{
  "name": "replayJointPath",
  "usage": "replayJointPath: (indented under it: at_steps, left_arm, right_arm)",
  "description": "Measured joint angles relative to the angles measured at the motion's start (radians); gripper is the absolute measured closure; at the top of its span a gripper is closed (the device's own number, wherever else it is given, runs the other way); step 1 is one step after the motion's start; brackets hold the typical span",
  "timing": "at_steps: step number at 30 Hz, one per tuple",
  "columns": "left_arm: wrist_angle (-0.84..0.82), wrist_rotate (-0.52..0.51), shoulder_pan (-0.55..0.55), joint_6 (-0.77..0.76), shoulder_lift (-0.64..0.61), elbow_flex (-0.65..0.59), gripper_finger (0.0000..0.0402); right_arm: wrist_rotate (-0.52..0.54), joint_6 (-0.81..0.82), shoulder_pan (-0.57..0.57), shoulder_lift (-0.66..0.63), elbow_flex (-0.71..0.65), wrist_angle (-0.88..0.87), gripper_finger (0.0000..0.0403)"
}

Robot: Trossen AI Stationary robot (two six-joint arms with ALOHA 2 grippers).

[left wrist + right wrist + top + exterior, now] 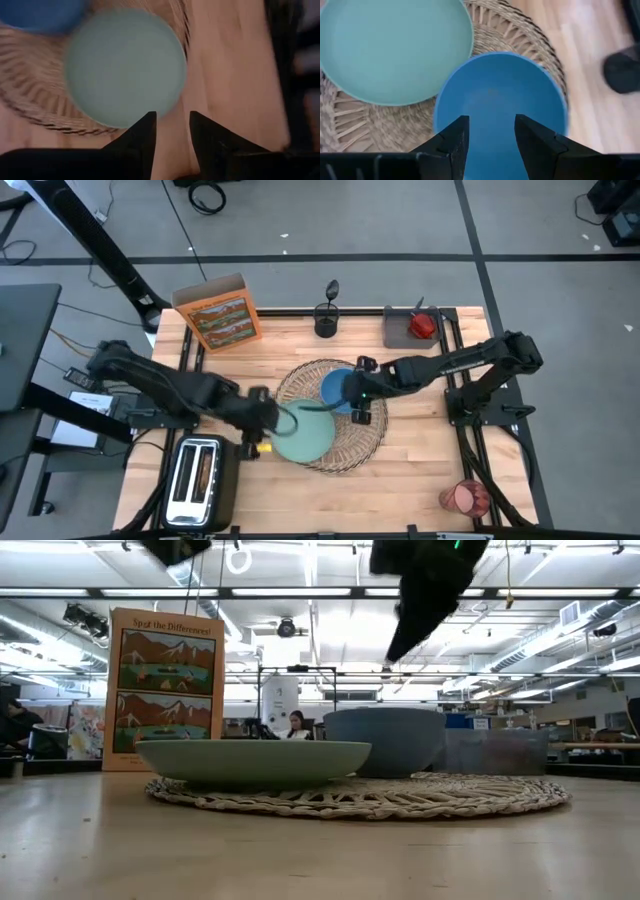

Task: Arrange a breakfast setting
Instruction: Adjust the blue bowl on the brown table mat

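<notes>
The round wicker placemat point(345, 442) lies mid-table. The pale teal plate point(303, 435) rests on its near-left part and overhangs its edge. The blue bowl point(335, 388) stands on its far part, beside the plate. My left gripper point(268, 418) is open and empty, raised at the plate's left rim point(125, 67). My right gripper point(357, 388) is open and empty, above the bowl point(495, 100) and clear of it in the low view point(420, 610). The orange cereal box point(218, 312) stands upright at the far left. The red apple point(424, 326) lies in the grey tray. The red cup point(464, 498) stands near right.
A dark spoon point(332, 288) stands in a dark holder point(325, 320) at the far edge. The grey tray point(400, 330) is at the far right. The silver toaster point(195, 480) stands at the near left corner. Bare wood shows along the near edge, between the toaster and the cup.
</notes>
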Motion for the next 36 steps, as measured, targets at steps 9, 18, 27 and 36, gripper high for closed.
replayJointPath:
  at_steps: [9,18,27,36]
  left_arm:
    - [0.153,-0.168,0.010,-0.090,-0.219,0.000,0.0278]
    - [0.275,-0.277,0.015,-0.021,-0.300,0.000,0.0279]
    - [0.275,-0.284,0.055,-0.018,-0.302,0.000,0.0279]
    - [0.276,-0.282,0.055,-0.038,-0.302,0.000,0.0279]
  right_arm:
    - [-0.154,-0.106,-0.068,0.000,-0.181,0.208,0.0239]
    - [-0.174,-0.107,-0.065,0.000,-0.219,0.221,0.0239]
    - [-0.240,-0.122,-0.040,0.000,-0.219,0.257,0.0239]
    - [-0.111,-0.163,-0.072,0.000,-0.228,0.332,0.0239]
